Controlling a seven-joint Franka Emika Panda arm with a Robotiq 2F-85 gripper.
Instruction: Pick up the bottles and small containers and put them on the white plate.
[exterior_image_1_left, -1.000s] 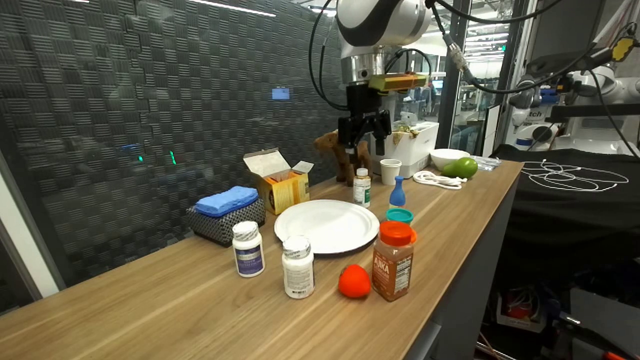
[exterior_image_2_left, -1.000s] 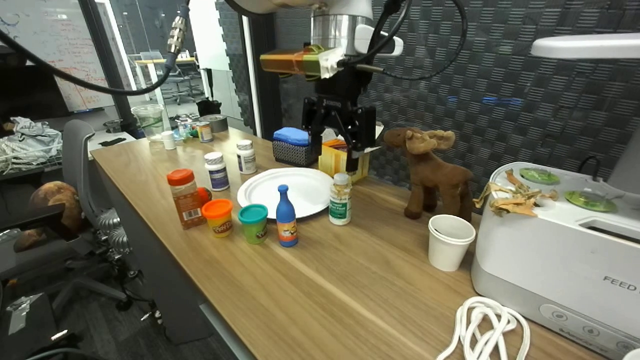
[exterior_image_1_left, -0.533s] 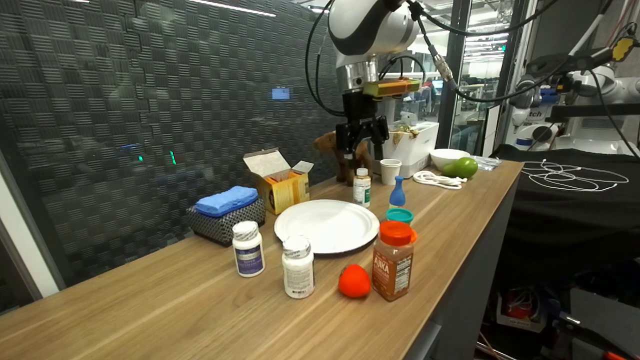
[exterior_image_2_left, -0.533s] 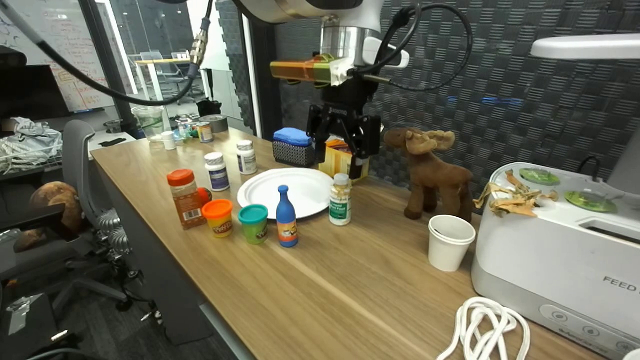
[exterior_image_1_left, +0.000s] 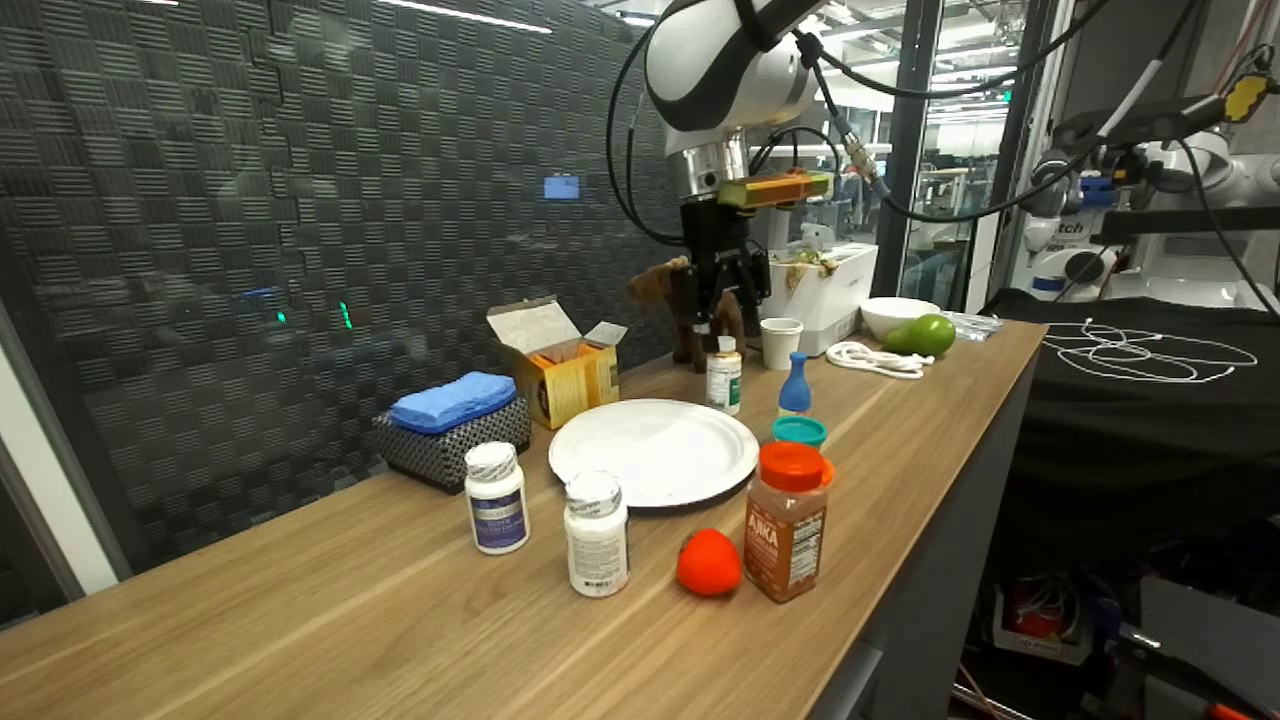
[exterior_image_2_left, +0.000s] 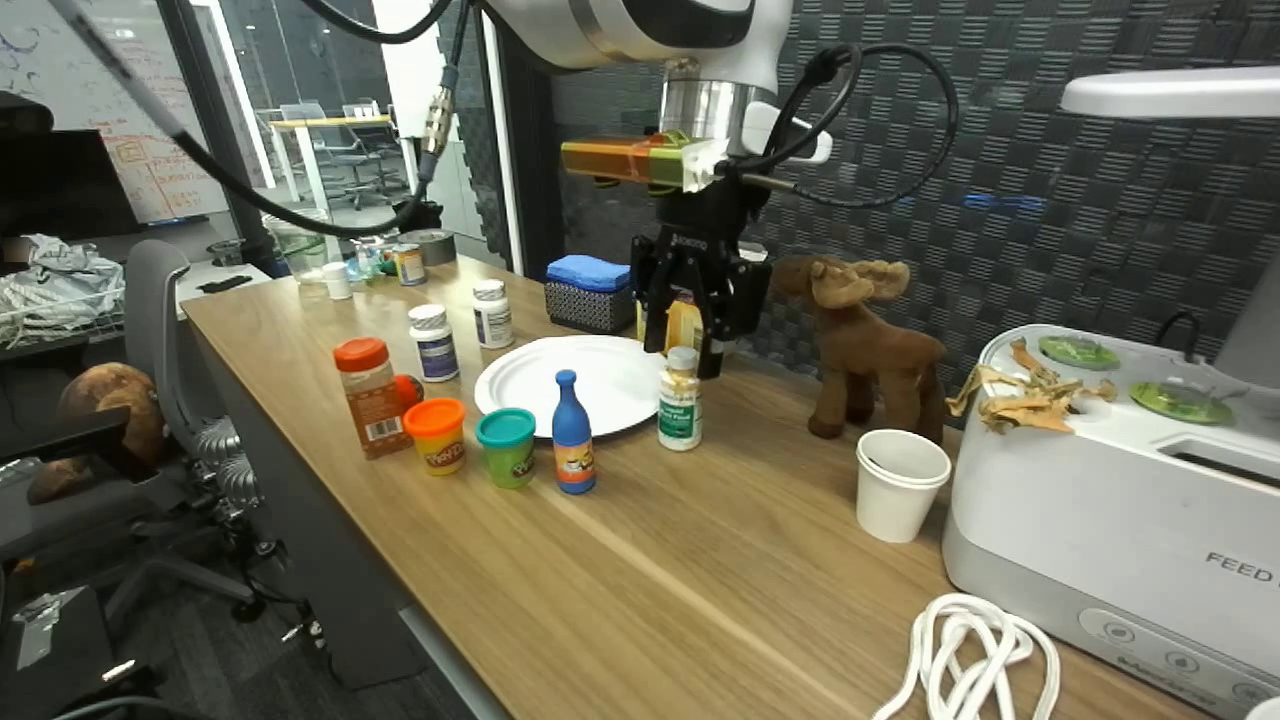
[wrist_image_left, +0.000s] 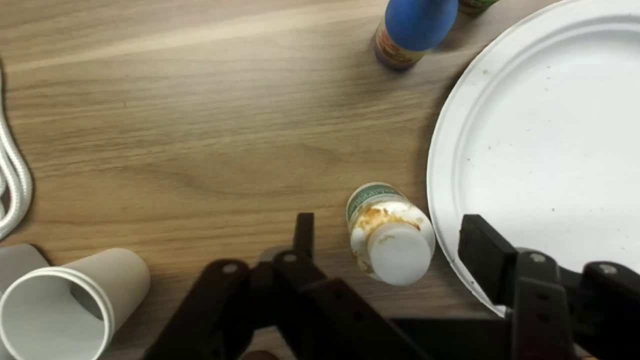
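My gripper is open and empty. Its fingers stand on either side of the cap of a white-capped bottle with a green label, apart from it. In an exterior view the fingertips are about level with the cap of this upright bottle, beside the white plate. The plate is bare. A blue bottle, a teal-lidded tub and an orange-lidded tub stand along it. A red-capped spice jar and two white pill bottles stand upright around the plate.
A red-orange round object lies by the spice jar. A yellow open box and a blue cloth on a dark box stand behind the plate. A plush moose, paper cups and white planter stand nearby.
My gripper has moved down to the green-labelled bottle, shifting a little right in an exterior view. The objects on the table have not moved.
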